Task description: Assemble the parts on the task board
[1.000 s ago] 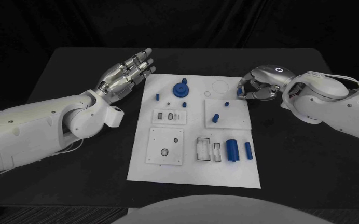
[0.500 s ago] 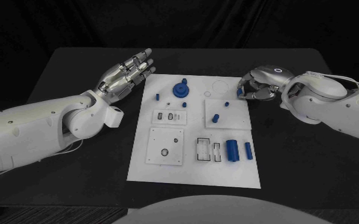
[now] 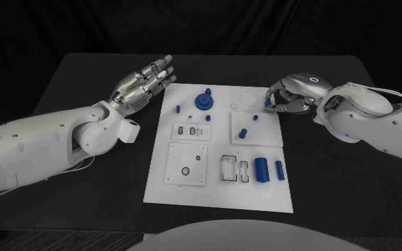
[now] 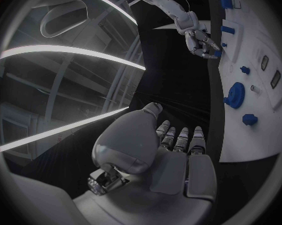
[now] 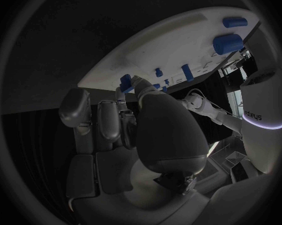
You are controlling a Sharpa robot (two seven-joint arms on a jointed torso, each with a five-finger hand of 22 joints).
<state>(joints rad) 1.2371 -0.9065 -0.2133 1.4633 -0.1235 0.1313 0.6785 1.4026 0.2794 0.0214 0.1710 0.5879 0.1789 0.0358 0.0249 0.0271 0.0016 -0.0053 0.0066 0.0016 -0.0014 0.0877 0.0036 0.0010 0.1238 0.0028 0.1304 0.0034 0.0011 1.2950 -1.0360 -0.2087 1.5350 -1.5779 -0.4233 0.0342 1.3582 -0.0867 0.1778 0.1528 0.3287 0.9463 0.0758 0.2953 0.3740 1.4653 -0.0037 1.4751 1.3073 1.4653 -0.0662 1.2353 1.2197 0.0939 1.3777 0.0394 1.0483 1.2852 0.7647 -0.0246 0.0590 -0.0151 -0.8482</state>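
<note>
a black table [image 3: 92,204] (matte, square-cornered) stands before a dark, folded curtain [image 3: 201,13] hanging behind it.

White task board [image 3: 219,188] carries scattered blue parts [image 3: 261,168].

Count, head view: one white rectangular task board [image 3: 219,196]. Blue plastic parts visible: one round gear-like piece [image 3: 204,100], two large cylinders [image 3: 261,168], several small pegs [image 3: 178,108], one small piece [image 3: 269,103] at the right hand. Two silver many-fingered hands [image 3: 144,86].
</note>
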